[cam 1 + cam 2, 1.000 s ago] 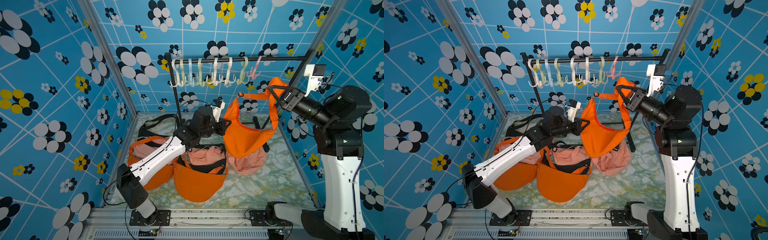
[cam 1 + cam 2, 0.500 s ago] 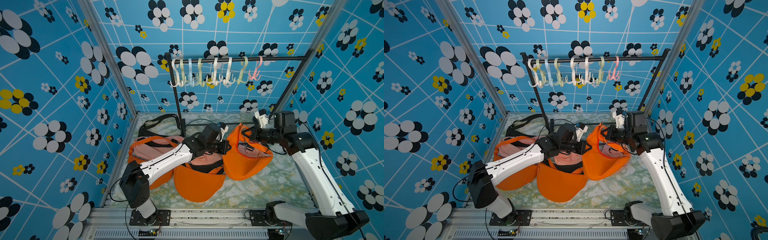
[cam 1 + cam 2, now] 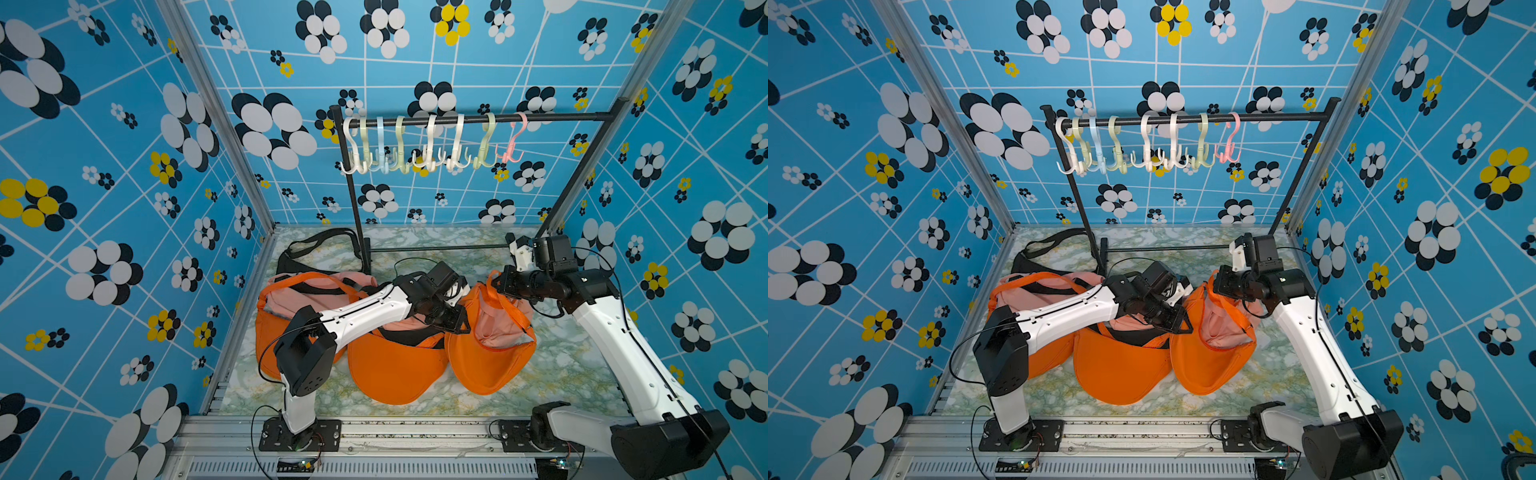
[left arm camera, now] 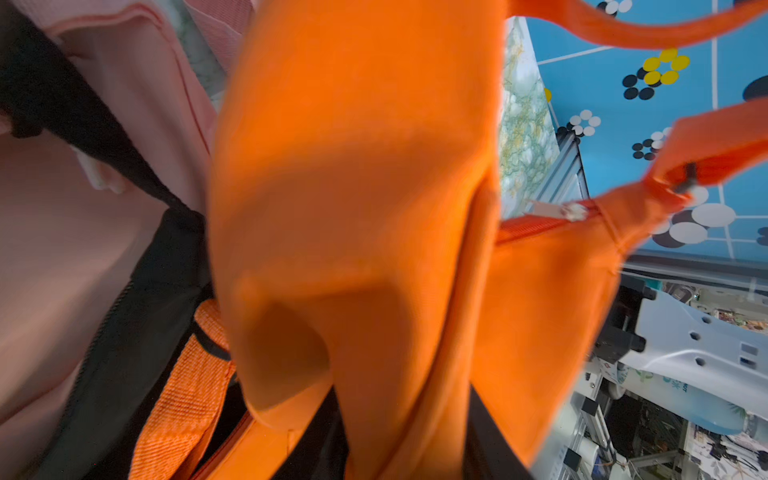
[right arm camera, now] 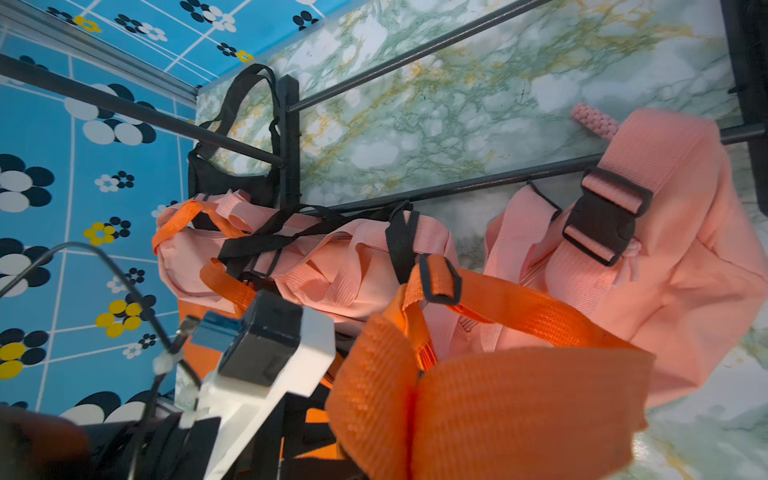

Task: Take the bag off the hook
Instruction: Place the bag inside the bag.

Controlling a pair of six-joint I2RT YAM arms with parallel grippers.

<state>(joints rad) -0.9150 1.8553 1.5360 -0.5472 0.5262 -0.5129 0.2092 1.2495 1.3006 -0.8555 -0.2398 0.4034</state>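
Orange bag (image 3: 490,361) off hooks (image 3: 432,145), slumped on marble-print surface (image 3: 577,365), touching other bags (image 3: 395,370). All hooks bare.

Bag lies between both claws, mouth running from rack side toward front. Right claw (image 3: 498,286) at bag's rack-side tip, pressed together on strap (image 3: 514,309). Left claw (image 3: 455,322) at opposite rim, jaws look spread, cloth loose between.

Judgement: right claw nearer strap; release there, then lift clear.
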